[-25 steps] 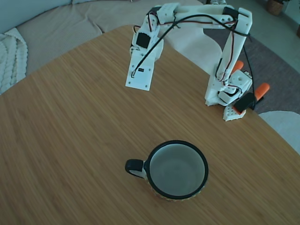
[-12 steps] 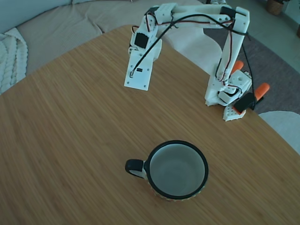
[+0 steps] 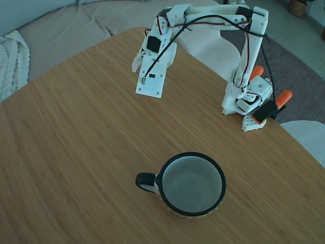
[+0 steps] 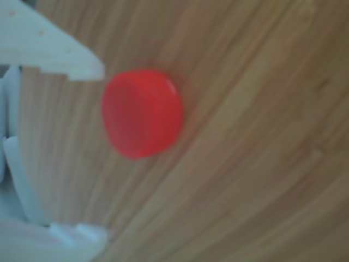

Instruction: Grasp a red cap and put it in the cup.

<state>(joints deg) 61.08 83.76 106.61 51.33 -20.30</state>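
i can read no brand, label or writing anywhere in either view.

in the other view the red cap point(image 4: 143, 113) is a small, flat, round, bright red disc with a smooth top and a slightly lighter edge on its right side. it lies flat on the wooden worktop point(image 4: 262, 164), blurred by closeness. the 2 white fingers point(image 4: 82, 68) enter from the left: 1 tip sits at the top, just beside the cap's upper left edge, and the other tip sits at the bottom left, clear of the cap. the fingers stand apart, with bare wood between them, and the cap lies just past their tips, not clamped. whether the upper tip touches the cap i cannot tell.

in the fixed view i cannot see the cap; the white arm point(image 3: 213, 20) arches over the far part of the worktop point(image 3: 76, 152) and its flat white fingers point(image 3: 151, 81) point down at the wood there. the arm's base point(image 3: 249, 101) sits at the right edge with 2 orange-red clamp handles point(image 3: 284, 96).

the cup point(image 3: 192, 184) stands upright on the near part of the worktop, well apart from the fingers. it has a black rim, a black handle pointing left in this view, a pale grey-white inside, and a yellowish patterned wall showing at its lower edge.
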